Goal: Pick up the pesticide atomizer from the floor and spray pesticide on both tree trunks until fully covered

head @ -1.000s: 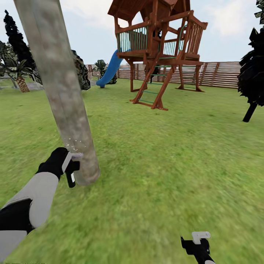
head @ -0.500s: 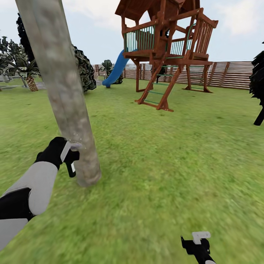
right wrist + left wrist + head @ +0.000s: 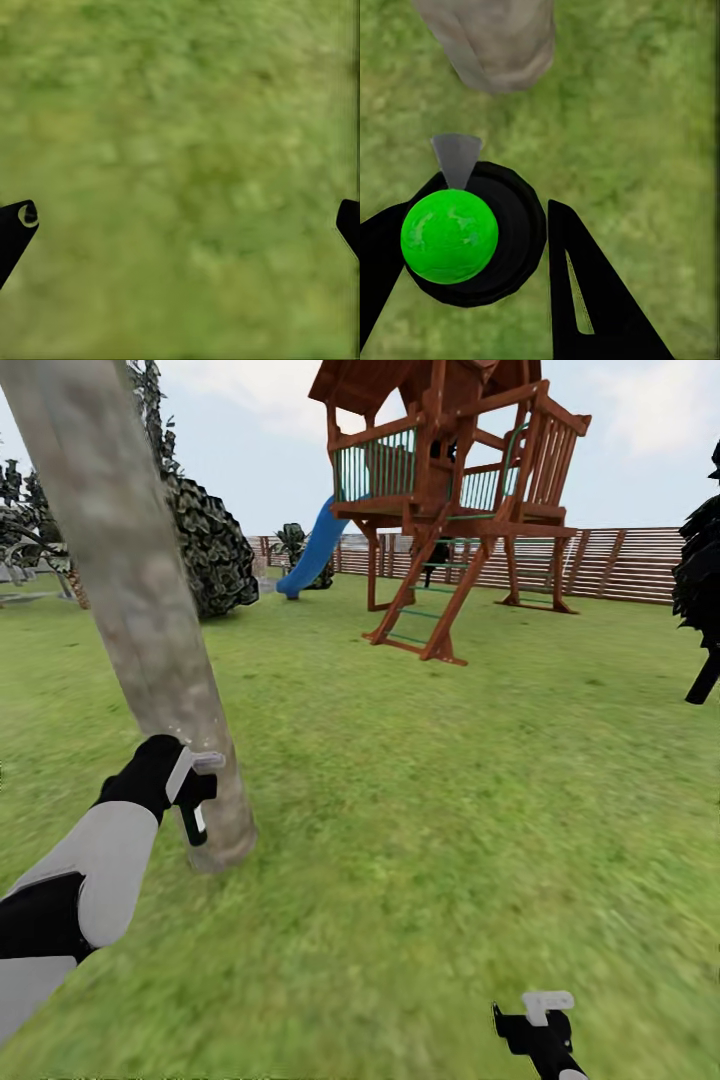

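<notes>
Head view: a wide green grass lawn runs back to a red-brown horizontal-slat wooden fence.
Tree trunk: a thick, pale grey-tan mottled tree trunk leans across the lawn's near left part, its base set in the grass.
Left gripper: the black left gripper, on a white and black arm, is clamped around the small dark green-black pesticide atomizer with a white label band.
Atomizer position: held upright just beside the trunk's lower part, its light grey trigger head pointing at the bark; whether it touches the trunk I cannot tell.
Left wrist view: the left gripper has a black finger on each side of the atomizer, seen from above as a black round body with a bright green disc on top and a grey nozzle aimed toward the trunk.
Right gripper: the black right gripper with a light grey part on it hangs low over the lawn's near edge, well apart from the trunk.
Right wrist view: the right gripper is spread wide, with bare grass between its tips.
Background: a red-brown wooden play tower with a blue slide stands near the fence; a dark leafy bush sits behind the trunk, and a narrow black tree stands at the lawn's right edge.
</notes>
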Tool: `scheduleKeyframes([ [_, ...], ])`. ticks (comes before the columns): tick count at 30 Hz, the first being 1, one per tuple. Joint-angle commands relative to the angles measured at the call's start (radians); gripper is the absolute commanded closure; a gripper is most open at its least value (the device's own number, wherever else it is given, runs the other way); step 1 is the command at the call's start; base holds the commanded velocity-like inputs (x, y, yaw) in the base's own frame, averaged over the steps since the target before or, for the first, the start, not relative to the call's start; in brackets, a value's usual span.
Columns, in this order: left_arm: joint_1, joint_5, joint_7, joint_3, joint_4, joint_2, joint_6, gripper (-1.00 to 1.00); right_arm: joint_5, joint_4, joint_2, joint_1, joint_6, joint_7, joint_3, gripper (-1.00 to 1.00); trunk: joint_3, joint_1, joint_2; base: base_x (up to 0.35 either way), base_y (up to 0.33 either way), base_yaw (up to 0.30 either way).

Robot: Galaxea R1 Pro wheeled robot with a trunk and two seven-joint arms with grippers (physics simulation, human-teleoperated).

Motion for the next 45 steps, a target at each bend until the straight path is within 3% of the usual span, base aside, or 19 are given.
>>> scheduleKeyframes([
  [1,-0.001,-0.003,0.002,0.005,-0.001,-0.001,0.003,1.0,0.011,0.002,0.0,-0.001,-0.003,-0.005,-0.005,-1.0,-0.001,0.0,0.0,-0.007,-0.273,0.168],
  [7,0.006,-0.004,0.002,0.003,0.0,0.011,0.003,1.0,0.011,0.002,0.0,-0.001,-0.003,-0.006,-0.004,-1.0,-0.001,0.0,0.0,0.051,-0.272,0.257],
  [10,0.075,-0.002,-0.001,0.002,0.0,0.026,0.001,1.0,0.011,0.003,0.001,-0.001,-0.003,-0.006,-0.004,-1.0,-0.001,0.0,0.0,0.164,-0.251,0.276],
  [16,0.12,0.0,-0.001,0.004,0.001,0.004,-0.008,1.0,0.011,0.002,0.0,-0.001,-0.003,-0.005,-0.005,-1.0,-0.001,0.0,0.0,0.219,-0.211,0.099],
  [19,0.148,-0.001,-0.002,0.004,0.0,0.006,-0.011,1.0,0.011,0.002,0.0,-0.001,-0.003,-0.005,-0.005,-1.0,-0.001,0.0,0.0,0.24,-0.185,0.008],
  [45,0.157,-0.002,0.004,0.009,-0.018,0.001,-0.013,1.0,0.011,0.004,0.0,-0.001,-0.004,-0.005,-0.004,-1.0,-0.001,0.0,0.0,0.121,-0.25,0.218],
])
